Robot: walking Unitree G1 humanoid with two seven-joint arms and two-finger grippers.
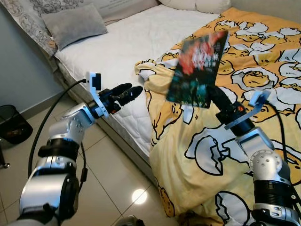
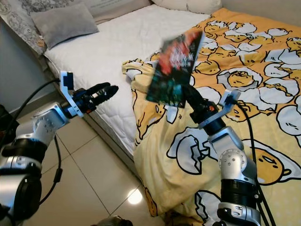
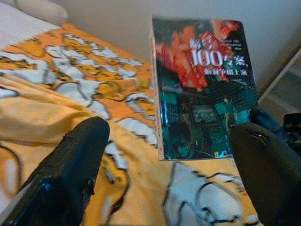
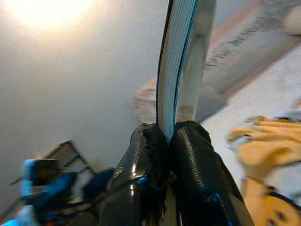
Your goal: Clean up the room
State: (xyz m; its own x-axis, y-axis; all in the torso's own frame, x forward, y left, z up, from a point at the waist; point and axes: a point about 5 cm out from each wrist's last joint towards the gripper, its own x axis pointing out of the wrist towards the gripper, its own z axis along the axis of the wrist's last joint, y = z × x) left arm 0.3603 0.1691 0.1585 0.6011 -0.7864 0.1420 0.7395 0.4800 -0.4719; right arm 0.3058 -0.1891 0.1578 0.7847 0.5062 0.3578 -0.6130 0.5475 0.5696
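On my left side, my left gripper (image 1: pixel 134 92) hangs in the air at the edge of the bed (image 1: pixel 141 42). Its two black fingers (image 3: pixel 70 174) stand well apart and hold nothing; between them I see the book (image 3: pixel 202 89) further away. To the right, my right gripper (image 4: pixel 167 141) is raised over the yellow blanket (image 1: pixel 197 155) with the egg drawings. Its fingers are pressed tightly on the right edge of the book, which stands nearly upright, a little tilted, above the blanket.
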